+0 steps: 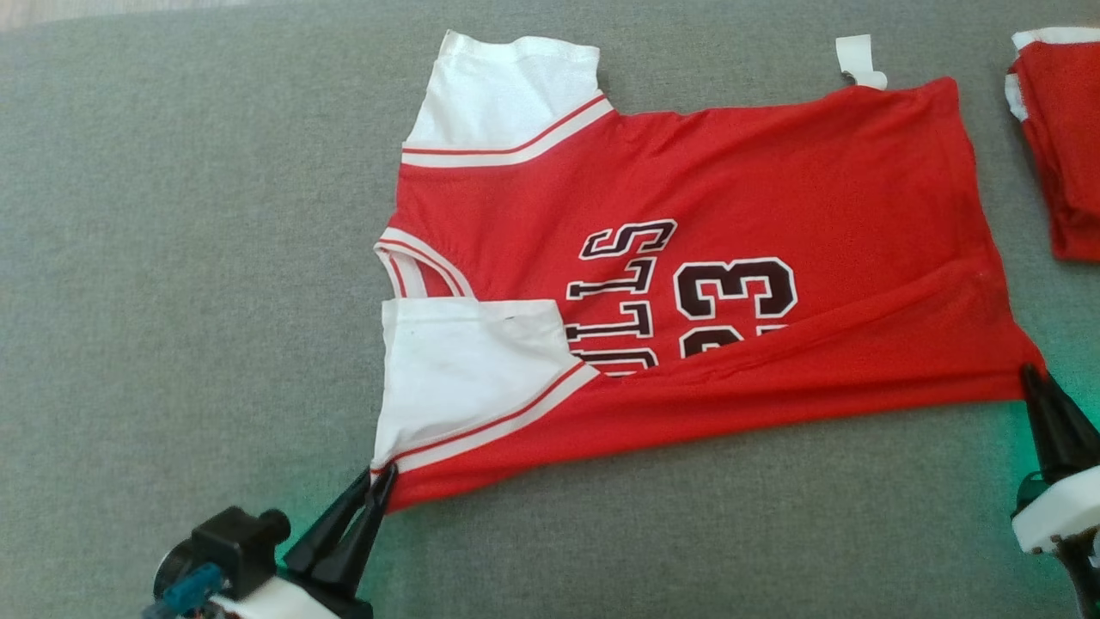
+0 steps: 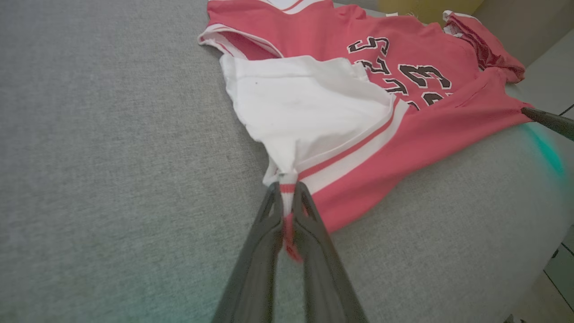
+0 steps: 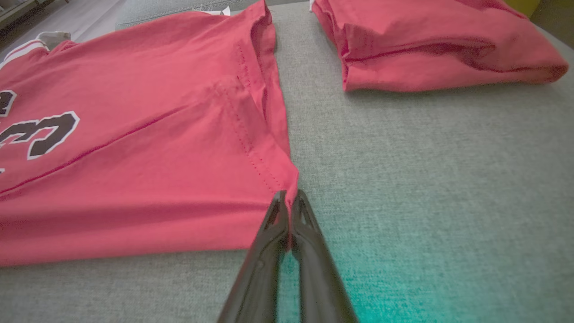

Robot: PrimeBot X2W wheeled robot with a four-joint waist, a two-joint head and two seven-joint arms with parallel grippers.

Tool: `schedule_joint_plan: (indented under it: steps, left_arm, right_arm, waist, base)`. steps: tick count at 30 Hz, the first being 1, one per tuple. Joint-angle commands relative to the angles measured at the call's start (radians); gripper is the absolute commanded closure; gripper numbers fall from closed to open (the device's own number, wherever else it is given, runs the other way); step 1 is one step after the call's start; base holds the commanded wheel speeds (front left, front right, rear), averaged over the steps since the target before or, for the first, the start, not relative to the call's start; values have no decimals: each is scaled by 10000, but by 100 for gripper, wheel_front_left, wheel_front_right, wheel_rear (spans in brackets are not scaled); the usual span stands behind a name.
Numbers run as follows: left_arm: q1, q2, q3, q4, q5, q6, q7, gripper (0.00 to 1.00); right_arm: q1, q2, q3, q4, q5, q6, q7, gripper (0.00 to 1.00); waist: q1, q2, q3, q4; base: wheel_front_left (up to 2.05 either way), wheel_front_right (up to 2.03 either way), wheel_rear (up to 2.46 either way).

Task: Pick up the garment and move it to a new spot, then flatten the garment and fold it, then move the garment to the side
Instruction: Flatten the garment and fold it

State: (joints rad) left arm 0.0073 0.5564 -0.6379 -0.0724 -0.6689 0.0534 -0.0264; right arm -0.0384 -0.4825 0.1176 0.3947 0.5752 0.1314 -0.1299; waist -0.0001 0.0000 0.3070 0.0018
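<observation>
While the red shirt lay spread across the middle of the head view on the gray cushion, both grippers held its lower edge. The left gripper stood at the lower left of the frame, its two dark fingers slanting up and to the right, pinched shut on the corner where the white sleeve met the red-and-white trim. In the left wrist view that bunched corner sat squeezed between the fingertips, and the cloth fanned away toward the top of the frame. The right gripper stood at the lower right edge, fingers leaning up and slightly left, clamped on the shirt's hem corner. In the right wrist view a sliver of red cloth showed between the closed tips at mid-frame. A fold of red cloth along the lower edge covered part of the black lettering. A second red garment, folded, lay at the upper right, apart from the shirt.
</observation>
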Motion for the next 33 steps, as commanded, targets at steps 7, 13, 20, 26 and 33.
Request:
schedule_joint_plan:
  steps: [7,13,20,26,33]
  left_arm:
    - [-781,260,426,-244,421,208,-187,0]
    - [-1998,694,855,-597,671,32,6,0]
    - [-4995,1495,1408,-881,260,-1087,1677,0]
    - [-8054,1755,1212,496,-1109,-1744,4120,0]
    - [-10511,1995,664,2362,-2222,-1829,6824,0]
  right_arm:
    - [182,-68,-230,-869,-112,-7,-287,0]
    - [-109,-24,-205,-1937,-236,-7,-712,0]
    - [-717,335,14,-2344,-566,-7,-818,0]
    - [-1314,586,437,-2303,-670,-7,-888,0]
    - [-1776,904,639,-2061,-743,-7,-1078,0]
  waist:
    - [1,0,-23,-157]
    - [1,0,223,-635]
    - [1,0,943,-1066]
    - [1,0,1539,-1553]
    - [1,0,2304,-2091]
  base:
    - [0,0,0]
    - [0,0,0]
    - [0,0,0]
    - [0,0,0]
    - [0,0,0]
